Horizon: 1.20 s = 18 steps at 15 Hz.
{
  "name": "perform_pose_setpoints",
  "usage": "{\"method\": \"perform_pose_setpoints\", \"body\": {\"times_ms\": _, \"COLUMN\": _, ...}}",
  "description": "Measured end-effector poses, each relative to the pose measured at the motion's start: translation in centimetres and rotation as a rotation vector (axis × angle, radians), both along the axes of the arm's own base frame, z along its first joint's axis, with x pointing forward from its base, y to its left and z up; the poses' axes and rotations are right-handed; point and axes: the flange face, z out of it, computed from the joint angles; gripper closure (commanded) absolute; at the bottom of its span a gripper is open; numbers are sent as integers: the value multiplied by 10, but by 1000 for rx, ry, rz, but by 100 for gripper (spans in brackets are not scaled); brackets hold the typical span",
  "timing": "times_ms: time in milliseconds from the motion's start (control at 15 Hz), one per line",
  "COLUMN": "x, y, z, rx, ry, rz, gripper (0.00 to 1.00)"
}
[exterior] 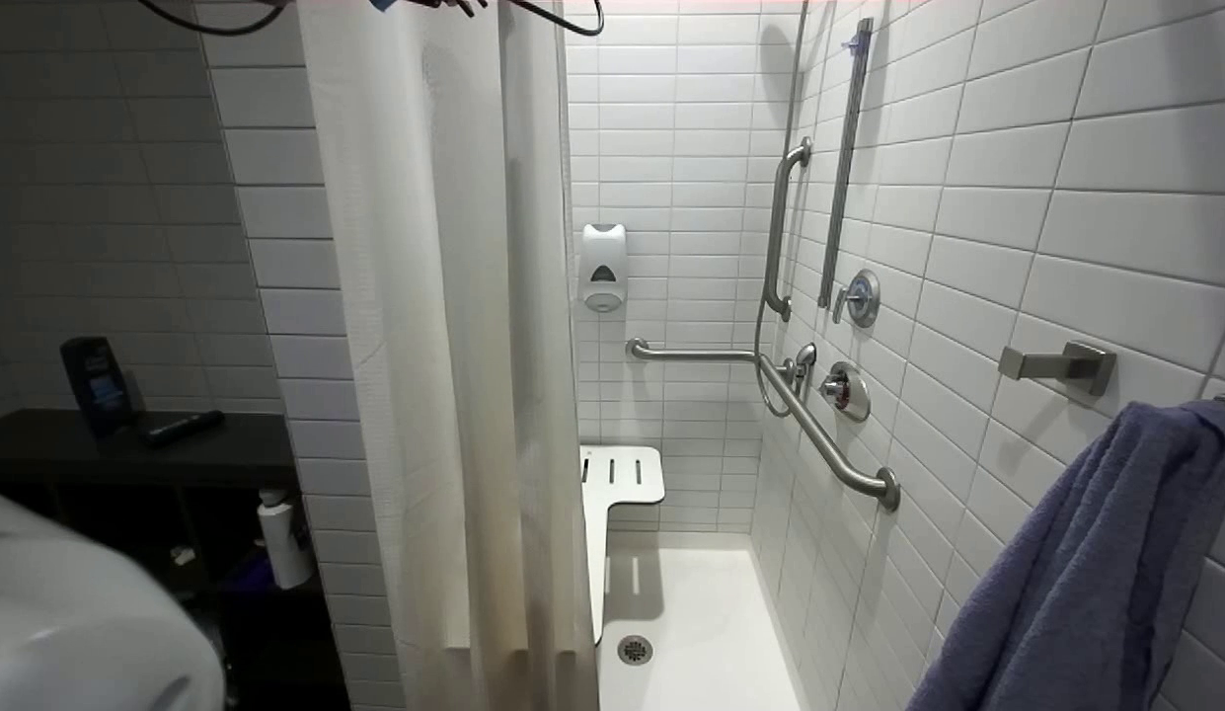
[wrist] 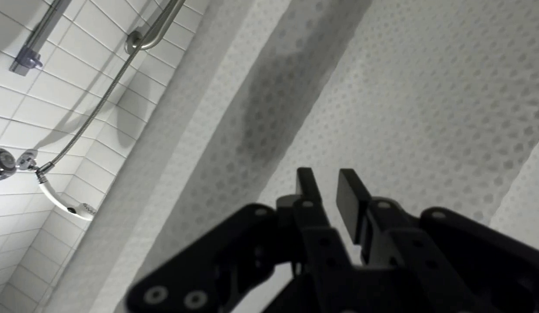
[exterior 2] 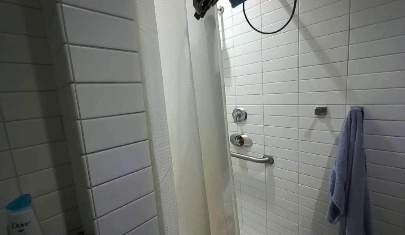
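Tool is hovering before the shower curtain, partly spread; its fingers are standing apart with dotted curtain showing between, nothing visibly pinched. The views are not showing whether the tips are touching it. Curtain is hanging in long folds beside the tiled wall end.

Step, my reading: getting a hold on the curtain. Next move is probably calling for bringing a fold between the fingers and squeezing firmly before any pulling; a flat stretch is likely slipping free.

Edges: curtain's free edge is running diagonally in the wrist view, shower hose and hand shower showing past it. Seat is jutting out behind.

Room: open air is lying between free edge and grab bar. Black cable is looping near the tool, possibly snagging.
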Motion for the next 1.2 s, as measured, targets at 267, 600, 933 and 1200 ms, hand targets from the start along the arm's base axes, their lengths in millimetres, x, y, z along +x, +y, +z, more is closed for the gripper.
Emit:
{"method": "perform_pose_setpoints", "body": {"times_ms": 267, "x": -9, "y": 10, "z": 6, "rx": -20, "ry": -43, "rz": -21, "gripper": 21}}
{"method": "perform_pose_setpoints", "body": {"times_ms": 600, "x": -29, "y": 16, "z": 18, "rx": 28, "ry": -92, "rz": -73, "gripper": 0}}
{"method": "perform_pose_setpoints", "body": {"times_ms": 933, "x": -31, "y": 9, "z": 7, "rx": 116, "ry": -16, "rz": -227, "gripper": 0}}
{"method": "perform_pose_setpoints", "body": {"times_ms": 1200, "x": -35, "y": 13, "z": -3, "rx": 210, "ry": 49, "rz": -387, "gripper": 0}}
